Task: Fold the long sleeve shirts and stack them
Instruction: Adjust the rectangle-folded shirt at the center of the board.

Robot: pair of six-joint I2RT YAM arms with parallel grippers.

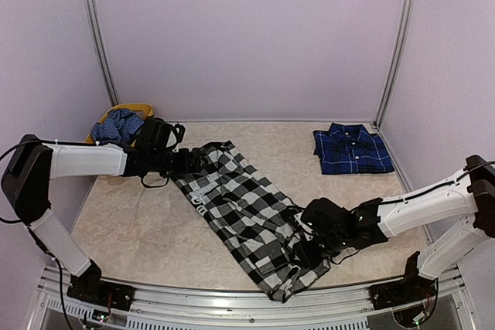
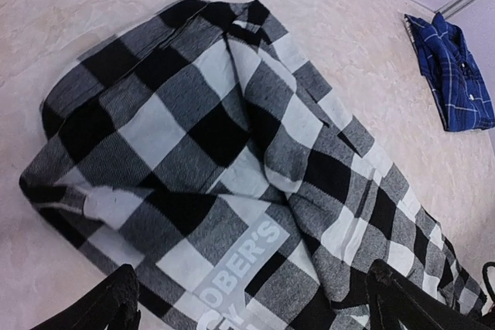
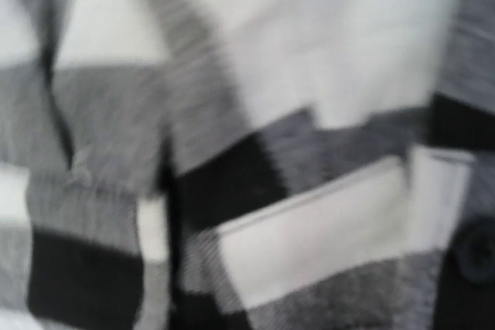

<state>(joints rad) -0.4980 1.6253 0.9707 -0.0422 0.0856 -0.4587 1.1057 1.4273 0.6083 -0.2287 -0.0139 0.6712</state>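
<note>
The black-and-white check shirt (image 1: 240,206) lies in a long diagonal strip across the table, white lettering (image 2: 240,260) facing up. My left gripper (image 1: 195,161) hovers over its far left end, open, with both black fingers (image 2: 108,303) wide apart over the cloth (image 2: 232,137) and nothing between them. My right gripper (image 1: 304,251) is pressed down into the shirt's bunched near end. The right wrist view is filled by blurred check cloth (image 3: 309,59), so its fingers are hidden. The navy plaid shirt (image 1: 352,151) lies folded at the back right, also visible in the left wrist view (image 2: 456,75).
A yellow basket (image 1: 143,110) stands at the back left corner behind my left arm, holding a blue patterned cloth (image 1: 116,125). Walls enclose the table on three sides. The metal rail with the arm bases runs along the near edge.
</note>
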